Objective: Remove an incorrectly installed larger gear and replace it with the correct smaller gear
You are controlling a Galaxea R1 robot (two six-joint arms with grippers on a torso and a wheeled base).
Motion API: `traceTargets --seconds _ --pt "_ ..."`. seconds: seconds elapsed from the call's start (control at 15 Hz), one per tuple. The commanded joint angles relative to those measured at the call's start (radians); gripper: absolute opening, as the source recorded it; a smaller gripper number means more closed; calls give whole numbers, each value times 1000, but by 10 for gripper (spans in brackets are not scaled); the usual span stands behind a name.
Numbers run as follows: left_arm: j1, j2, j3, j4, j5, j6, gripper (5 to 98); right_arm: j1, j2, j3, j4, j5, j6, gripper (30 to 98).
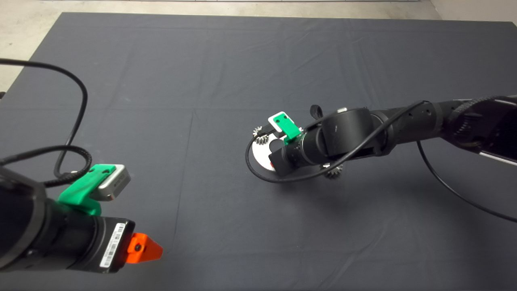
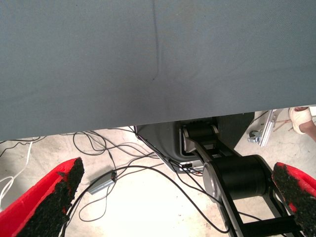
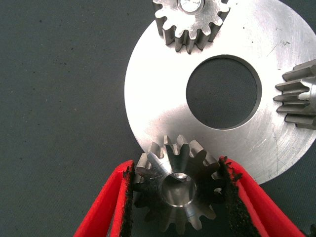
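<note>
The right gripper (image 3: 175,197) pinches a steel gear (image 3: 177,185) by its toothed rim, at the edge of a round silver plate (image 3: 148,98) on the dark mat (image 1: 202,81) (which of the task's gears it is I cannot tell). Solid steel, it looks heavy, stiff and slippery, so gripping across opposite teeth seems safest. The left gripper (image 2: 173,197) waits spread at the mat's near left.

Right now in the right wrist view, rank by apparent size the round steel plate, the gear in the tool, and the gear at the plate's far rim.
1. Round steel plate.
2. Held gear, though nearness to the camera may inflate it.
3. Far-rim gear, partly cropped.
</note>
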Motion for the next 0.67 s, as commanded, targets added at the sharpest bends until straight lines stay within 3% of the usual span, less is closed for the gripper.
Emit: traceTargets --seconds 0.0,0.6 --pt "-7 0 16 -16 2 -6 979 20 -4 1 -27 -8 -4 403" --pt "-6 0 16 -16 2 -6 979 20 -7 -2 -33 -8 -6 403"
